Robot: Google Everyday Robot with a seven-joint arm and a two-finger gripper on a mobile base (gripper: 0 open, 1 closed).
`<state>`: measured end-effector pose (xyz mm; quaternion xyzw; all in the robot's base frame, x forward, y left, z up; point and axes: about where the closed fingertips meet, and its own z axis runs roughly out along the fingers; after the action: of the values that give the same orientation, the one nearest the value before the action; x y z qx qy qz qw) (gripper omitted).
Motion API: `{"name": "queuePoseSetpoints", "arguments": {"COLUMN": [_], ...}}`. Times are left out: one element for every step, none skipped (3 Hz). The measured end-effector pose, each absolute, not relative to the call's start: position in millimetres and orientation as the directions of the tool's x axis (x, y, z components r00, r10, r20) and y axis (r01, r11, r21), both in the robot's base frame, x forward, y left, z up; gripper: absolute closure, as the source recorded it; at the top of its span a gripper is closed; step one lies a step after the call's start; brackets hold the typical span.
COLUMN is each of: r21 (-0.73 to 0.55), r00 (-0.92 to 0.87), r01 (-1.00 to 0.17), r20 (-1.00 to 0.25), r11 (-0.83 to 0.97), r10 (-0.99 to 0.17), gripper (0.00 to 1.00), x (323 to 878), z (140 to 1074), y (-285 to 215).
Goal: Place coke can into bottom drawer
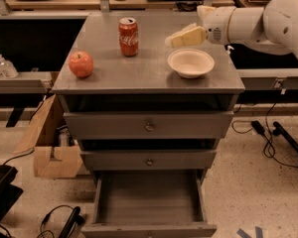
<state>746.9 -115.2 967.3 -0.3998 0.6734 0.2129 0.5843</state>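
Observation:
The red coke can stands upright on the grey cabinet top, towards the back left of centre. The bottom drawer is pulled open below, its flat grey floor bare. My gripper hangs above the cabinet top to the right of the can, over the far edge of a white bowl. It points left towards the can, a short gap away, and holds nothing.
A red apple sits at the left edge of the cabinet top. The two upper drawers are shut. A cardboard box stands on the floor at left, cables lie at right and bottom left.

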Motion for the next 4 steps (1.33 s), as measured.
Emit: {"name": "queuePoseSetpoints", "arguments": {"r21": [-0.170,-0.182,-0.127,-0.085], "r00": [0.029,0.051,0.006,-0.048], "r01": [-0.803,-0.800,-0.810,-0.821], "r20": [-0.968,-0.970,-0.978,-0.975], "r11": [0.571,0.571,0.573,0.564], "r10": [-0.247,-0.237,-0.208,-0.216], "gripper": [0.00,0.00,0.00,0.00], "x": [788.4,794.1,795.3,801.0], "z": [964.2,976.5,955.4,922.1], "y": [-85.3,-79.5,-65.1,-37.8]}}
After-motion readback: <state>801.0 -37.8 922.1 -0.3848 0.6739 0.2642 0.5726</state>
